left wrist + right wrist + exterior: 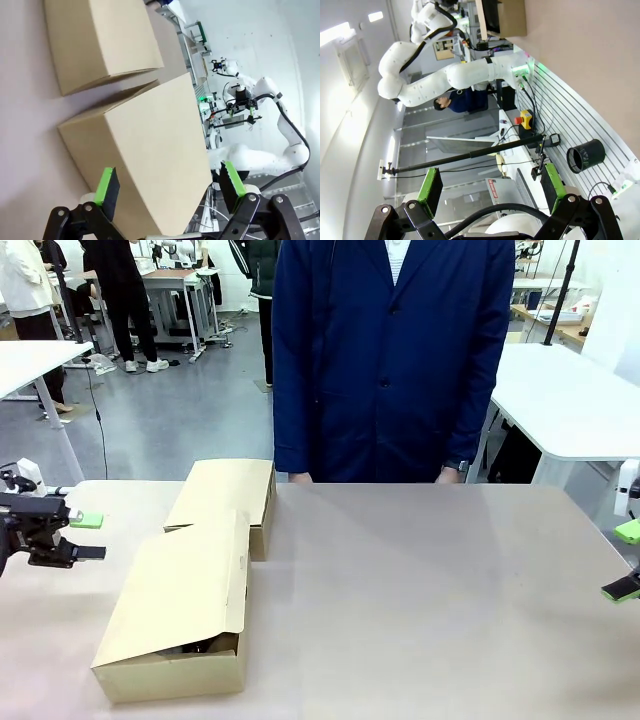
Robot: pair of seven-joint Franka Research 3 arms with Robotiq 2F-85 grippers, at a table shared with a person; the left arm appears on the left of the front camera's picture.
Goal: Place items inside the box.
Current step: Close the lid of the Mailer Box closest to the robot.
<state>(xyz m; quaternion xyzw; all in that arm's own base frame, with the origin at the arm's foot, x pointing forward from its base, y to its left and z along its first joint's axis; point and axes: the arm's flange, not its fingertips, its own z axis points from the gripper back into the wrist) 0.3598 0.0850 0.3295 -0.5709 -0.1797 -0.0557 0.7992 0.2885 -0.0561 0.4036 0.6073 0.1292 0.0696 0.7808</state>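
Observation:
A long cardboard box (180,610) lies at the table's left front with its lid folded down almost flat. Something dark (200,645) shows through the gap under the lid; I cannot tell which item it is. The marker, stapler, knife and pouches are out of view. A second cardboard piece (225,495) sits right behind it. My left gripper (85,537) hovers open and empty left of the box; its wrist view looks past the open gripper (169,185) at the box (150,150). My right gripper (625,560) hangs open at the right edge, also open (490,187) in its wrist view.
A person in a navy coat (390,350) stands at the far edge, hands (300,478) resting by the table rim. The brown tabletop (420,590) stretches bare from the box to the right side. A black cup (586,155) sits on the slatted base beside the table.

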